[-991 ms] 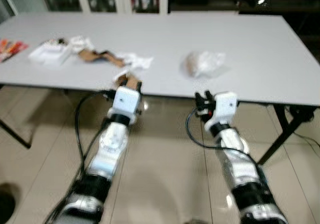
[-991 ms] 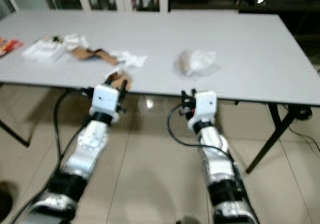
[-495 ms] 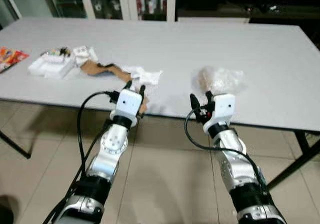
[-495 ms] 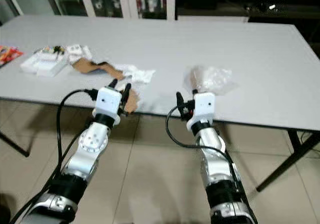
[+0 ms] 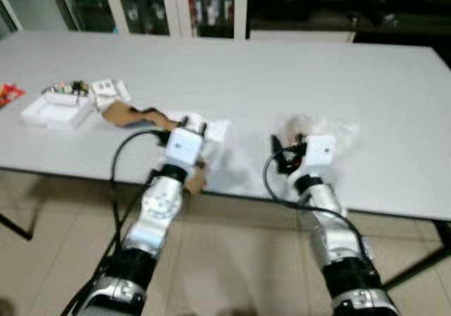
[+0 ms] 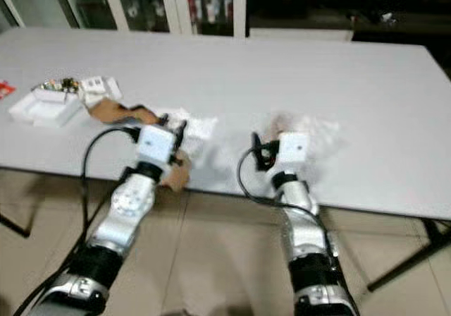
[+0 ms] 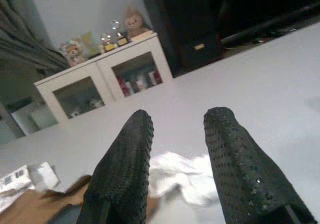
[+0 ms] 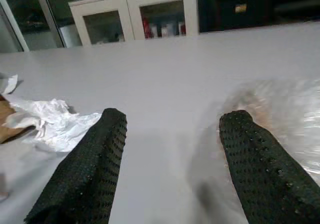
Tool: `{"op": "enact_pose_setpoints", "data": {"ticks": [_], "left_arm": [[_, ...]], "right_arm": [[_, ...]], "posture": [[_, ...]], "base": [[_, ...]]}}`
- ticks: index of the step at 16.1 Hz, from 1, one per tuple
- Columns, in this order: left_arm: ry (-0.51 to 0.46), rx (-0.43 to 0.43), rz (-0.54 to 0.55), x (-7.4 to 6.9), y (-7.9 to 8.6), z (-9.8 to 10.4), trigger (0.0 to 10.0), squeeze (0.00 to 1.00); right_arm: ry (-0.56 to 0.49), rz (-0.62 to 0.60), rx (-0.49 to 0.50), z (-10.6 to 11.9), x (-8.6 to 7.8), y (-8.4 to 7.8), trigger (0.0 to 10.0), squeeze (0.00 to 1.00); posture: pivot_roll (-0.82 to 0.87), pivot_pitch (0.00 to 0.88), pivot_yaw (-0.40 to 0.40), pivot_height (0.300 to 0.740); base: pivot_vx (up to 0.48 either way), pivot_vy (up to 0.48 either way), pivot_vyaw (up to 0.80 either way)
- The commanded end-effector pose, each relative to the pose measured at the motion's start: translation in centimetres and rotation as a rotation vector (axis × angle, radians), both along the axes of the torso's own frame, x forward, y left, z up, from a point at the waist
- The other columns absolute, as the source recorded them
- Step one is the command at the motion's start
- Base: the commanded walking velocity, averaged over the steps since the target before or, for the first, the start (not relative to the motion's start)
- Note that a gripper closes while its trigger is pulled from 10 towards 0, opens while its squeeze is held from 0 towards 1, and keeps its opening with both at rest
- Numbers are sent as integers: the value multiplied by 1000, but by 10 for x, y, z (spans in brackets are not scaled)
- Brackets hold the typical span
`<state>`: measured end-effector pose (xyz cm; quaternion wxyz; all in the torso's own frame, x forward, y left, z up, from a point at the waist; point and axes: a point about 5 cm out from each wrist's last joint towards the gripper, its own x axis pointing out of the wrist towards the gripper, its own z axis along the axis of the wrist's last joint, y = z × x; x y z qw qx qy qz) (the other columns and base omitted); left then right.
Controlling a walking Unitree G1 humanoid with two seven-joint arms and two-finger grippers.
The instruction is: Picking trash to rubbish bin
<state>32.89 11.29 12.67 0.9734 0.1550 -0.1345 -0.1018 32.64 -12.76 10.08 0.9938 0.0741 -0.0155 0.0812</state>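
Observation:
Trash lies on a long grey table (image 5: 394, 62). A crumpled white paper (image 5: 213, 128) lies just ahead of my left gripper (image 5: 195, 126), which is open and empty over the table's front part. The left wrist view shows that paper (image 7: 186, 175) beyond the two fingers (image 7: 125, 169). A crumpled clear plastic bag (image 5: 331, 128) with something brownish inside lies right of my right gripper (image 5: 285, 147), also open and empty. In the right wrist view the bag (image 8: 280, 109) sits by one fingertip. A brown scrap (image 5: 196, 178) lies at the table edge beside my left wrist.
A torn brown cardboard piece (image 5: 130, 114) and a white box with small items (image 5: 55, 107) lie on the table's left part. A red wrapper (image 5: 7, 90) is at the far left. White glass-door cabinets (image 5: 176, 5) stand behind. Tiled floor (image 5: 56, 259) lies below.
The camera has come closer to the table. Both grippers have moved forward from below the front edge to over the tabletop, nearer the white paper and the plastic bag.

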Motion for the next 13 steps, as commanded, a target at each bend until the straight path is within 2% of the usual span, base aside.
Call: {"op": "enact_pose_setpoints", "data": {"ticks": [1, 3, 7, 9, 11, 13], "left_arm": [[-13, -5, -44, -2, -11, 1, 10000, 0], [-8, -1, -46, -3, -12, 1, 10000, 0], [17, -7, -159, -9, -20, -1, 10000, 0], [12, -9, -188, -12, -23, -1, 10000, 0], [2, -11, -217, -12, -26, 3, 10000, 0], [2, -12, -234, -13, -29, 4, 10000, 0]], "right_arm": [[27, -54, 49, -1, 1, -12, 10000, 0], [35, -62, 68, -2, 2, -11, 10000, 0], [27, -76, 79, 3, 3, -12, 10000, 0], [-12, -74, 102, 10, 3, -12, 10000, 0], [-118, -71, 146, 30, 3, -13, 10000, 0], [-176, -132, 209, 44, 4, -23, 10000, 0]], "posture": [[-45, 52, 41, 740], [-45, 52, 41, 740], [-45, 54, 42, 740], [-45, 55, 44, 740], [-46, 55, 47, 740], [-50, 54, 50, 740]], "base": [[0, 0, 0], [0, 0, 0], [0, 0, 0], [0, 0, 0], [0, 0, 0], [0, 0, 0]]}}
